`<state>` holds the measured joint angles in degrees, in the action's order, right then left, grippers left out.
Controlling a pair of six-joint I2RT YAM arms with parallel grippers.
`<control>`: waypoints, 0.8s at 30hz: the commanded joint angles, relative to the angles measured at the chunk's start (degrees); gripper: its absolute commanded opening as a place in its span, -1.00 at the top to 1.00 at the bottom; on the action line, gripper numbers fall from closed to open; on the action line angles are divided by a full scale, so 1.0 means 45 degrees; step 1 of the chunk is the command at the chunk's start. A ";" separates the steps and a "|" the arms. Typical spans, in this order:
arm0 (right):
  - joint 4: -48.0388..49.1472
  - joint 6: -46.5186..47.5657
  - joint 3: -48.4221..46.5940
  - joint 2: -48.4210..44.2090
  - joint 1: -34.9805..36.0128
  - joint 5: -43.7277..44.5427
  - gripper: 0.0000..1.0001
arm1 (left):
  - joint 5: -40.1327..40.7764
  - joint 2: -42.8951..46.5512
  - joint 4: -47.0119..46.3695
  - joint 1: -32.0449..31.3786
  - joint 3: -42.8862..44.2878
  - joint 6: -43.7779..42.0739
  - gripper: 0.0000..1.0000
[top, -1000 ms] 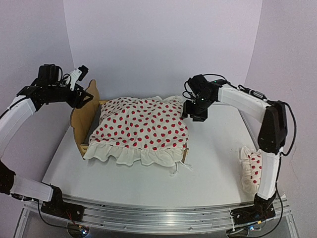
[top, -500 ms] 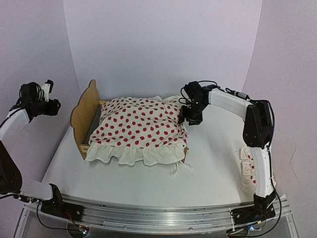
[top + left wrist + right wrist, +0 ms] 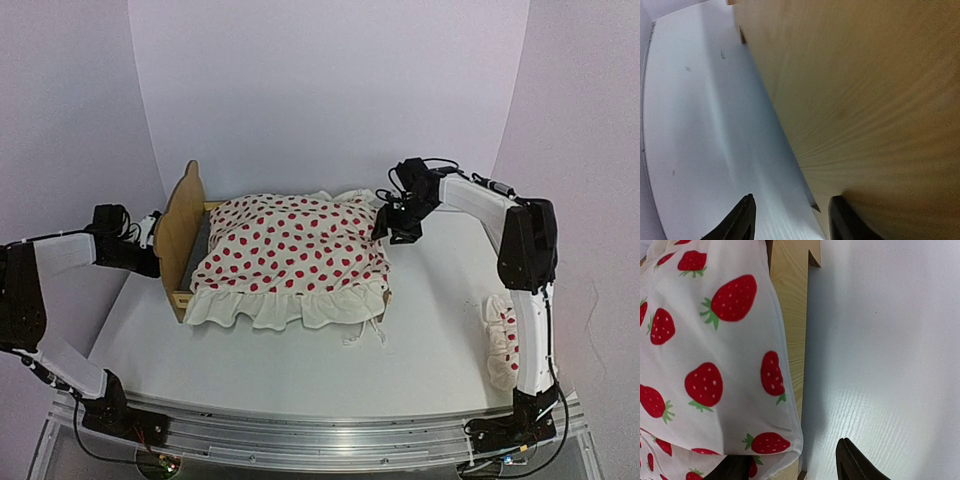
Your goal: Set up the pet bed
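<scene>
The 2 arm bases sit on the metal rail (image 3: 300, 432) at the near edge, as they did 1 second ago. Just past the right base the small pillow (image 3: 500, 345) lies on the table's right side, partly behind the right arm, and it has not moved.

The pet bed (image 3: 178, 225) stands left of centre on the table, headboard to the left. It has slid a little to the right and turned since 1 second ago, so the headboard now looks narrower. The strawberry-print duvet (image 3: 290, 255) covers the bed, its ruffle hanging over the near side.

The left gripper (image 3: 148, 243) has dropped. 1 second ago it was up at the headboard's top, then it swung out left. Now it sits low, just beside the outer face of the headboard (image 3: 880, 100). Its 2 fingers (image 3: 742, 222) are spread, with nothing pinched between them.

The right gripper (image 3: 395, 225) is at the bed's far right corner, roughly where it was. Its fingers (image 3: 855, 467) are spread, the footboard (image 3: 790, 315) edge and a duvet corner between them, with bare table between the wood and 1 finger.

The table (image 3: 430, 300) is white with a faint grain. A pale flat wall (image 3: 330, 90) closes the room behind.
</scene>
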<state>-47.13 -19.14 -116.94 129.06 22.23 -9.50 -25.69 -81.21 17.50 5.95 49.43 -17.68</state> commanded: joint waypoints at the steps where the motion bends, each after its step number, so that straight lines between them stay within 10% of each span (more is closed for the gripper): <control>1: -0.0052 0.1143 0.0381 -0.1723 -0.0697 0.0140 -0.13 | -0.0869 -0.0759 -0.0355 -0.1175 0.0981 0.0031 -0.02; 14: 0.0190 0.1370 0.2187 -0.5516 -0.0565 -0.0051 -0.15 | -0.1558 -0.1520 0.0090 -0.4612 0.2114 -0.0073 -0.06; 24: 0.4175 0.4752 0.4284 -0.5231 0.5114 -0.1478 -0.17 | -0.0752 -0.0172 0.0074 -0.4024 0.1546 0.1067 -0.15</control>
<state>-39.01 -6.24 -102.02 104.12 35.92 -11.40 -29.68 -87.17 18.09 -13.72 56.59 -15.24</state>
